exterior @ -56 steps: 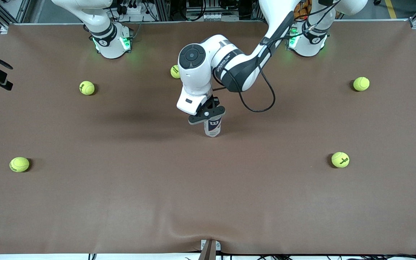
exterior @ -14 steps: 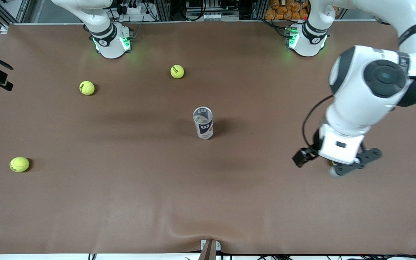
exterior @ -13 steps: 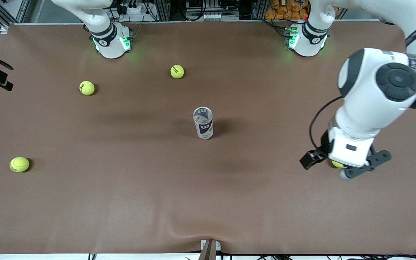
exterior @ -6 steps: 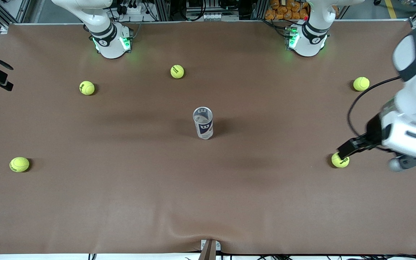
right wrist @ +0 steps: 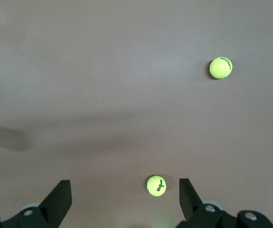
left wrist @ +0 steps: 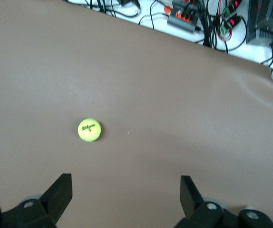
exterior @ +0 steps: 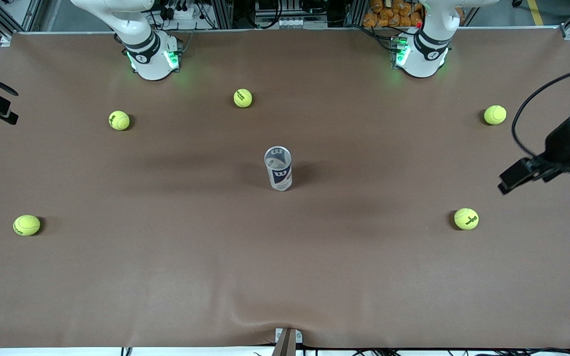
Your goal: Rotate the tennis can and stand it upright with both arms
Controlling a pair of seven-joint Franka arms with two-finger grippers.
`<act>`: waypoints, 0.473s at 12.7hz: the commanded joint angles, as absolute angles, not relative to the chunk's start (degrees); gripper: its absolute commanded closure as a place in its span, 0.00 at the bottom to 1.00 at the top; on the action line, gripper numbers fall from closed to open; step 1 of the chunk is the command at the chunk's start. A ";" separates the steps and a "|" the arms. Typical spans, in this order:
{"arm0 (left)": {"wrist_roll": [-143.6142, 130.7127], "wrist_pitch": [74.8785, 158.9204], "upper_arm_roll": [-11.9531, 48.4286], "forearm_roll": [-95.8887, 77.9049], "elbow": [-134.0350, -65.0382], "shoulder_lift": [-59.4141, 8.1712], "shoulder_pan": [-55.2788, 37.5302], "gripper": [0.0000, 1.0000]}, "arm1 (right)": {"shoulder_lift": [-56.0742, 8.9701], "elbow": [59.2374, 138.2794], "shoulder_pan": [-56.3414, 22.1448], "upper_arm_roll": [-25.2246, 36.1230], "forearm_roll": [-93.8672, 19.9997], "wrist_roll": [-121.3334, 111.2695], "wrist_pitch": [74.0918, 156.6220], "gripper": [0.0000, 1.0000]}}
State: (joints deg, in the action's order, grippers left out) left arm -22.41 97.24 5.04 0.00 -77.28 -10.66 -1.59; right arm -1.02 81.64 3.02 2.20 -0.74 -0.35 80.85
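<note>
— Standing upright mid-bench (exterior: pixel 166 277), the tennis can (exterior: pixel 278 174) is facing us untouched.

— We're seeing the left gripper (left wrist: pixel 126 202) hanging wide open and empty over the bench's left-arm end; the right gripper (right wrist: pixel 125 202) is waiting, likewise open and empty.

The tennis can (exterior: pixel 278 168) looks like clear glossy plastic wrapped in a dark printed label band. Around it the table cover (exterior: pixel 285 277) is a matt brown sheet, softly wrinkled along its edge nearest the front camera. The tennis balls (exterior: pixel 466 218) look fuzzy, felt-like. Both arms' bases (exterior: pixel 152 57) are smooth glossy white plastic.
</note>
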 commanded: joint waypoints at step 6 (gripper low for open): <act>-13.56 98.70 0.19 -2.64 -94.31 2.46 0.00 0.00 | -1.49 80.68 3.60 1.67 0.09 -0.88 80.68 0.00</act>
State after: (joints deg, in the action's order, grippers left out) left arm -17.23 97.40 1.66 -1.80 -92.21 0.79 -0.91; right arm -1.02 81.64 3.02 2.20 -0.74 -0.35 80.86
